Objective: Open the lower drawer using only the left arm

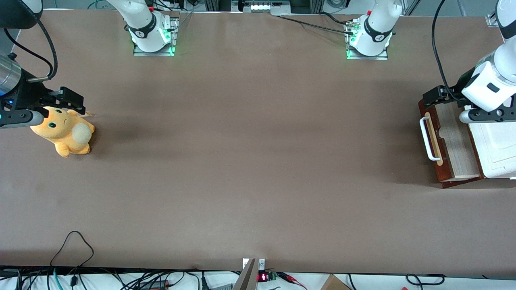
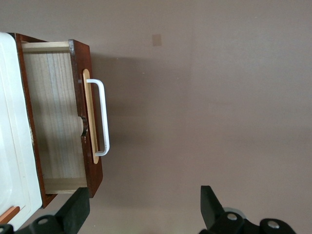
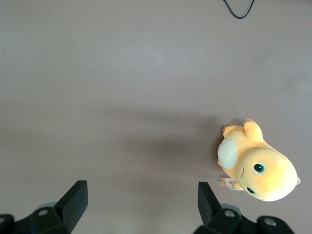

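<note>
Your front view looks steeply down from above the table (image 1: pixel 250 161), taking in its whole length, both arm bases and the left arm (image 1: pixel 494 80). Your left wrist view looks straight down past the gripper (image 2: pixel 144 212), fingers spread, close above the lower drawer (image 2: pixel 58 122), which the front view shares. Your right wrist view looks down at the orange plush toy (image 3: pixel 258 168), also in the front view.

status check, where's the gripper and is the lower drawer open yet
Gripper open, holding nothing, above the table beside the drawer. Lower drawer pulled out, handle free. Nothing blocking.
</note>
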